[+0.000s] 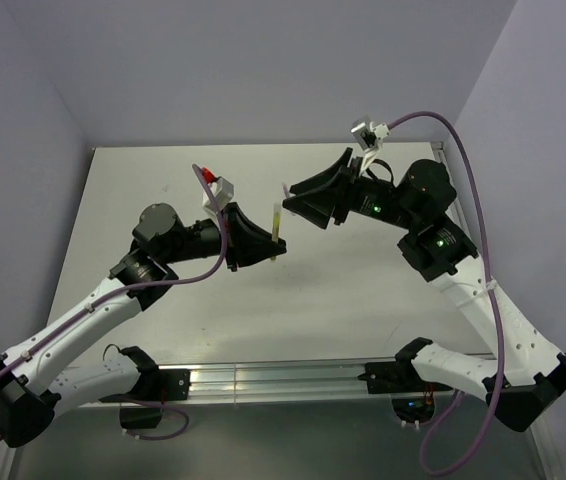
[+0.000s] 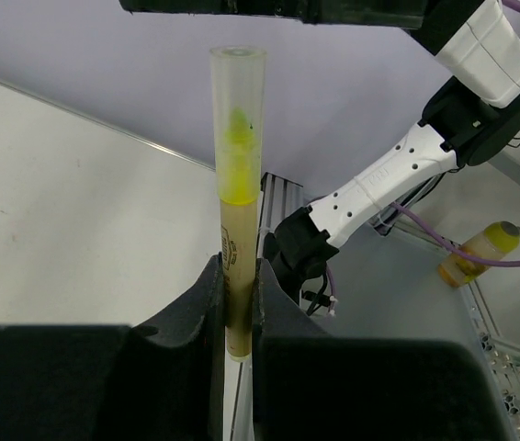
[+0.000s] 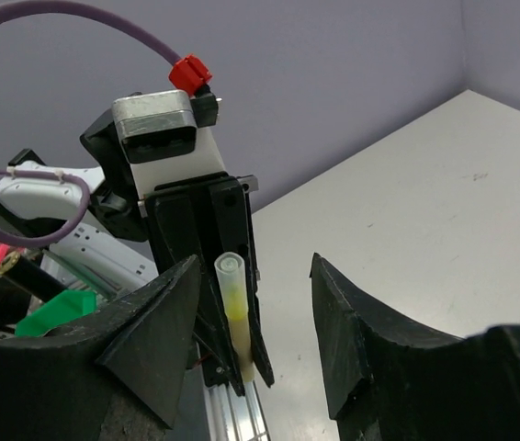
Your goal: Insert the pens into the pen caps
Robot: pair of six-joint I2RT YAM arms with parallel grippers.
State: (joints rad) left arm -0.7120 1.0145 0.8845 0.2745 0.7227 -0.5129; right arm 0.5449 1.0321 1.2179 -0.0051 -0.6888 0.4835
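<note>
Yellow pen (image 2: 240,253), one, gripped by left pincer (image 2: 238,280)

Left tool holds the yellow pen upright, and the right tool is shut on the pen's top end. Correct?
Not quite. The right tool is open, its fingers wide apart and gripping nothing, as the right wrist view shows. The left tool does hold the yellow pen upright.

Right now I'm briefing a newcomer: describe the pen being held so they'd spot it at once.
Above the white table, find the left pincer, near the middle. The pen juts from its grip, a thin stick. It alone has a dull olive barrel and a bright yellow tip inside a clear cap; the open right pincer facing it holds nothing.
</note>
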